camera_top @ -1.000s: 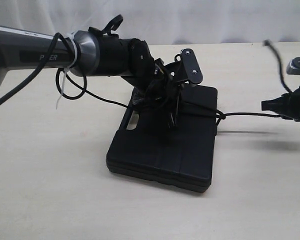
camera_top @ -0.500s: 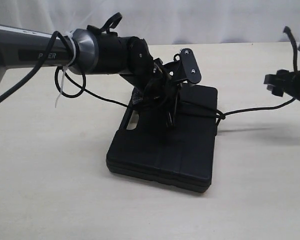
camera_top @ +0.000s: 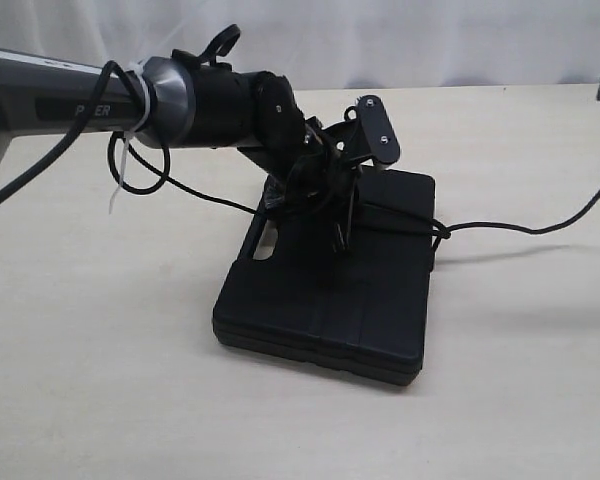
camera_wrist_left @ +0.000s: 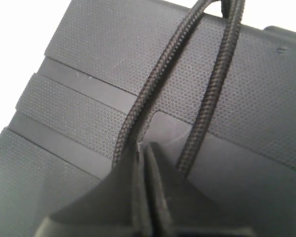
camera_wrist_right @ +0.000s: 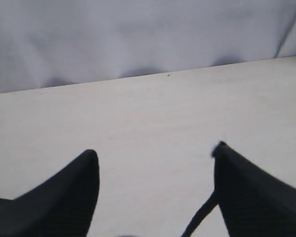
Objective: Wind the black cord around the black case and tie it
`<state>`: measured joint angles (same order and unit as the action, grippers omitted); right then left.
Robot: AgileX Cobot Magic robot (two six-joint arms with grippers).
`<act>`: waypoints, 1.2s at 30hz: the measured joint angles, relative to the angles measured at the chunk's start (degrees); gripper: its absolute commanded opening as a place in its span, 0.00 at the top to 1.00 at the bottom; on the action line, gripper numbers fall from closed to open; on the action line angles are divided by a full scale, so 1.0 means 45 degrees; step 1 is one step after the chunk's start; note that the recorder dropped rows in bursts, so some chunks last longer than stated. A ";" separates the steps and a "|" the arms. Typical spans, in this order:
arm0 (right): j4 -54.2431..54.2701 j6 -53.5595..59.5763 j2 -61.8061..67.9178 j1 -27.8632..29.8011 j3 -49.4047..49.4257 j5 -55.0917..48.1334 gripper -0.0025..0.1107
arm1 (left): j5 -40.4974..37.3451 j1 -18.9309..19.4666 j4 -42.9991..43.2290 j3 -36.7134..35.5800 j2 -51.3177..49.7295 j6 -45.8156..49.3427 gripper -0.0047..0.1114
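The black case point(camera_top: 330, 300) is lying flat on the table point(camera_top: 100, 380), roughly mid-scene in the ext. view, w/ its handle cutout point(camera_top: 263, 250) facing the left side. The left arm point(camera_top: 210, 105) is reaching in from the left and bearing down over the case's far half, near the cutout. The left fingers point(camera_wrist_left: 113, 197) are pressing tight together w/ no gap. In the left wrist view one braided strand is passing on each side of them. Both strands are stretching across the textured face & its grooves point(camera_wrist_left: 79, 81) to the case's edge. From a knot-like bunch at the case's right edge the cord is trailing off to the right, sagging just above the table, then curving up toward the top-right corner of the ext. view. The right fingers point(camera_wrist_right: 64, 197) are standing wide apart over bare table w/ nothing btwn them. A thin black strand is hanging by the base of one finger, but can't tell if it's touching. A white backdrop point(camera_wrist_right: 138, 34) is hanging behind the table
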<state>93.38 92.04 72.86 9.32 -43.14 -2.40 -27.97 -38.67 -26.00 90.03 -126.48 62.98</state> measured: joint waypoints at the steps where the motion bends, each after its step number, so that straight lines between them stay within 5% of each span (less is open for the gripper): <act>1: 0.0036 -0.0026 -0.0267 0.0000 0.0119 0.0349 0.55 | 0.0000 0.0000 -0.0033 0.0000 0.0000 0.0000 0.96; 9: 0.0173 -0.0026 -0.1093 0.0000 0.0644 -0.0187 0.94 | 0.0000 0.0000 -0.0087 0.0000 0.0000 0.0000 0.96; 22: -0.2661 -0.1176 0.3743 0.0000 0.0153 -0.8000 0.94 | -0.0852 0.0000 -0.0143 -0.0051 0.0422 0.0000 0.96; 30: -0.2530 -0.1327 0.5272 -0.0023 -0.0216 -0.7511 0.94 | -0.1481 0.0000 -0.0034 -0.0117 0.1185 0.0000 0.96; 36: -0.0204 0.0605 0.6482 -0.0023 -0.0660 -0.7272 0.94 | -0.2189 0.0000 -0.0034 -0.0117 0.1323 0.0000 0.96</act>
<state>92.46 94.77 102.03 9.21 -46.11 -35.13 -37.82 -38.67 -26.15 89.50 -120.53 62.98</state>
